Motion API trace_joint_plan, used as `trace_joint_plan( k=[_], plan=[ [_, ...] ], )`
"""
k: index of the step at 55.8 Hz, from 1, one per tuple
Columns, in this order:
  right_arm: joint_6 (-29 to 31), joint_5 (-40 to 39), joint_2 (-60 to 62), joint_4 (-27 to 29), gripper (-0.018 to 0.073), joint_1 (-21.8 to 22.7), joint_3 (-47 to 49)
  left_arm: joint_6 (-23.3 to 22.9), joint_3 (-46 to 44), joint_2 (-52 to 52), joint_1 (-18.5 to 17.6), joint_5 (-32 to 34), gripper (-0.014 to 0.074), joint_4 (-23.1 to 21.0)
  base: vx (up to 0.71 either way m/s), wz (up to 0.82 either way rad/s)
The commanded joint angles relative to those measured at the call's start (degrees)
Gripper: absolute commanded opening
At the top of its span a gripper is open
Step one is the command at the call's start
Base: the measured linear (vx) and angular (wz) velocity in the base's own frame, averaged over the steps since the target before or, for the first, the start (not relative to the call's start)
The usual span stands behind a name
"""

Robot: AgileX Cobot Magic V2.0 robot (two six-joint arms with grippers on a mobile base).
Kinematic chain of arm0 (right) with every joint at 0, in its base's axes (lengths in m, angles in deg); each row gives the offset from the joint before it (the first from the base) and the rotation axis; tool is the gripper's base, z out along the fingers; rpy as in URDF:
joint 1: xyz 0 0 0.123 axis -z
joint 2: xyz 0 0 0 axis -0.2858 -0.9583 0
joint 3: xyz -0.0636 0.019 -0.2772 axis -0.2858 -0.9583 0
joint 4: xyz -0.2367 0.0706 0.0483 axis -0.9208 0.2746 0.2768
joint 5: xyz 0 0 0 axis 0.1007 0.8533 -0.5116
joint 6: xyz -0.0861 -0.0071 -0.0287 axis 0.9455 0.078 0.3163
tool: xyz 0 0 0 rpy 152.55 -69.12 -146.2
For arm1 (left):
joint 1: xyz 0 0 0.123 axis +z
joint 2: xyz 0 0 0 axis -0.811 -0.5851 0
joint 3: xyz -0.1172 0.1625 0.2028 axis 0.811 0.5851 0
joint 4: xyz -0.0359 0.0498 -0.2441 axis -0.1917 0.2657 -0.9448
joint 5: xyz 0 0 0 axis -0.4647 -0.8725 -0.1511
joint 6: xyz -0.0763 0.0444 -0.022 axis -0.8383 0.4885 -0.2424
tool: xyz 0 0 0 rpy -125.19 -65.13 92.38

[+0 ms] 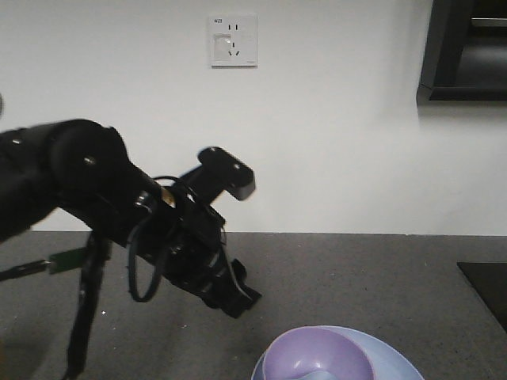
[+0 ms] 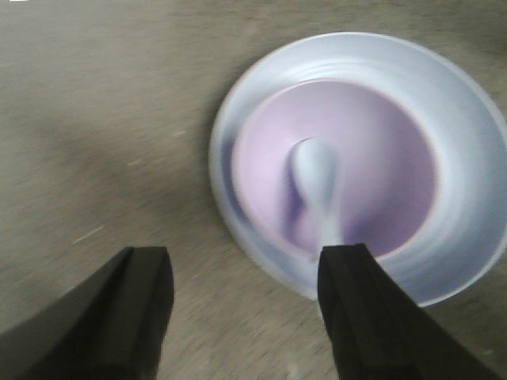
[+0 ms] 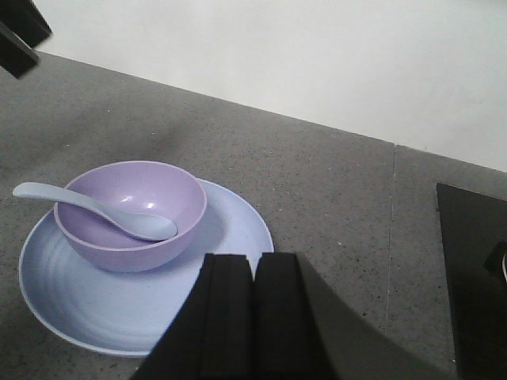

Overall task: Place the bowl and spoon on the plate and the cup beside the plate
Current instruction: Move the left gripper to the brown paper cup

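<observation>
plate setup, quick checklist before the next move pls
1. bowl sits on plate: ok
2. spoon scoop in bowl, handle over rim: ok
3. left gripper open, holding nothing: ok
4. right gripper shut, holding nothing: ok
5. cup beside plate: cannot tell, no cup in any view
</observation>
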Motion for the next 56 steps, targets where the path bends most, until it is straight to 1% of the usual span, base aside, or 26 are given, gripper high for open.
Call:
trace_joint_plan(
  k=[1, 4, 6, 10, 12, 28, 33, 47, 56],
  plan=[
    [-0.2, -4.0, -0.7, -0.2, -0.0008, 0.0, 1.5, -7.7, -1.9, 6.4, -0.2, -0.1, 0.0523, 10.2, 0.00, 0.00],
    [-0.2, -3.8, -0.7, -0.2, -0.0008, 0.0, 1.5, -11.3, -1.9, 8.2, 0.1, -3.4, 0.0523, 16.5, 0.00, 0.00],
    [-0.2, -3.8, -0.7, -0.2, -0.0008, 0.0, 1.5, -13.0, -1.9, 9.1, 0.7, -5.8, 0.0523, 19.5, 0.00, 0.00],
    [-0.2, -3.7, -0.7, -0.3, -0.0008, 0.0, 1.5, -14.8, -1.9, 10.1, 2.5, -10.4, 0.0523, 22.9, 0.00, 0.00],
    [-0.2, -3.7, -0.7, -0.4, -0.0008, 0.0, 1.5, -15.6, -1.7, 10.6, 3.8, -11.0, 0.0523, 23.8, 0.00, 0.00],
    [-0.1, -3.2, -0.7, -0.4, -0.0008, 0.0, 1.5, -18.5, 4.6, 13.8, 14.5, -10.9, 0.0523, 23.8, 0.00, 0.00],
    [-0.1, -3.0, -0.7, -0.5, -0.0008, 0.0, 1.5, -18.8, 7.3, 13.8, 17.0, -10.9, 0.0523, 23.8, 0.00, 0.00],
    [-0.1, -3.0, -0.7, -0.4, -0.0008, 0.0, 1.5, -20.4, 13.3, 13.9, 21.6, -10.9, 0.0523, 23.8, 0.00, 0.00],
    [-0.1, -3.0, -0.7, -0.4, -0.0008, 0.0, 1.5, -20.4, 15.8, 14.0, 22.7, -10.9, 0.0523, 24.0, 0.00, 0.00]
  ],
)
